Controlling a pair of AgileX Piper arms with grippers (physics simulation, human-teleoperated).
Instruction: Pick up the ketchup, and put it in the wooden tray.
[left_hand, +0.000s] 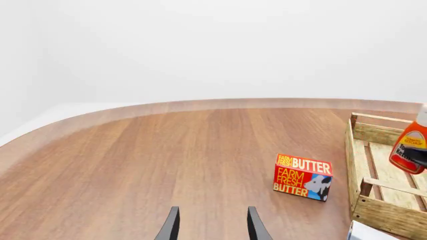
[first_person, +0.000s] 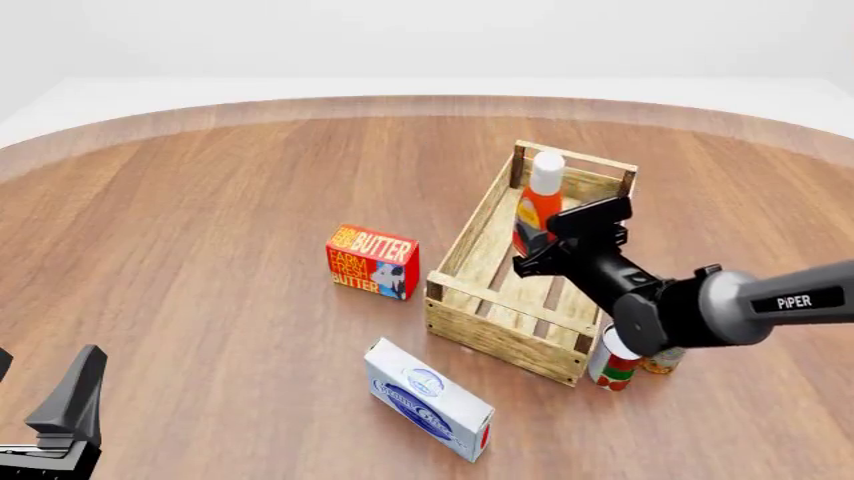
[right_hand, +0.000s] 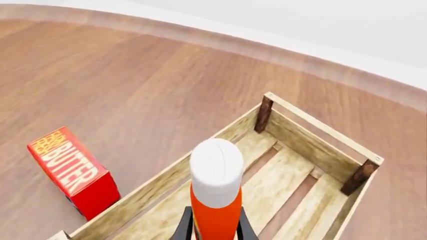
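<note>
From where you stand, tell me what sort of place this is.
Probably a simulated tabletop test scene with groceries: a bare wooden table against blank white surroundings, a butter box, a wooden tray, and a ketchup bottle in the right tool.

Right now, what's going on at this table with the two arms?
The right gripper is shut on the ketchup bottle, holding it upright over the wooden tray; whether it touches the tray floor cannot be told. The left gripper hangs open and empty over bare table, away from everything. A red butter box stands left of the tray, a white-and-blue box lies in front, and two cans sit by the tray's near right corner.
</note>
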